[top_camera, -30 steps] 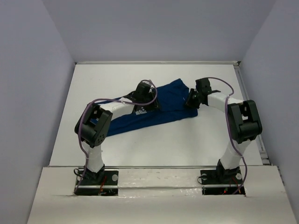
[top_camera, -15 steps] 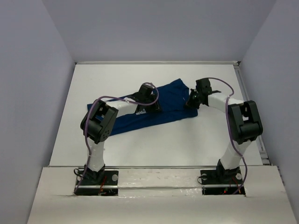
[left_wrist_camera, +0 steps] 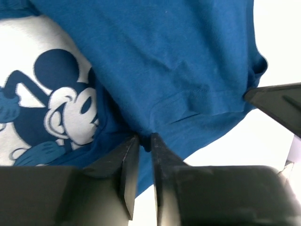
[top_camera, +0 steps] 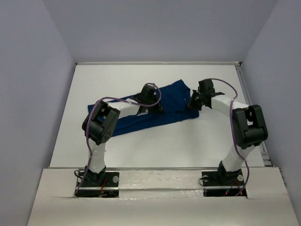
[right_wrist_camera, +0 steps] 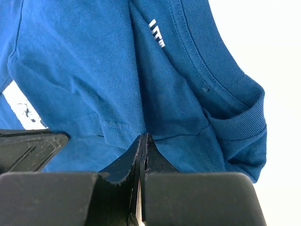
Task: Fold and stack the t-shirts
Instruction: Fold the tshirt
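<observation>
A dark navy-blue t-shirt lies crumpled across the middle of the white table, its pale Mickey Mouse print showing in the left wrist view. My left gripper is at the shirt's middle, shut on a fold of its cloth. My right gripper is at the shirt's right end near the collar, shut on a pinch of its cloth.
The white table is walled on three sides, with a raised rim along its right edge. The right gripper's black body shows at the right of the left wrist view.
My left arm has swung its elbow to the right and its gripper has shifted right along the shirt, closing on the cloth. My right gripper has barely moved.
</observation>
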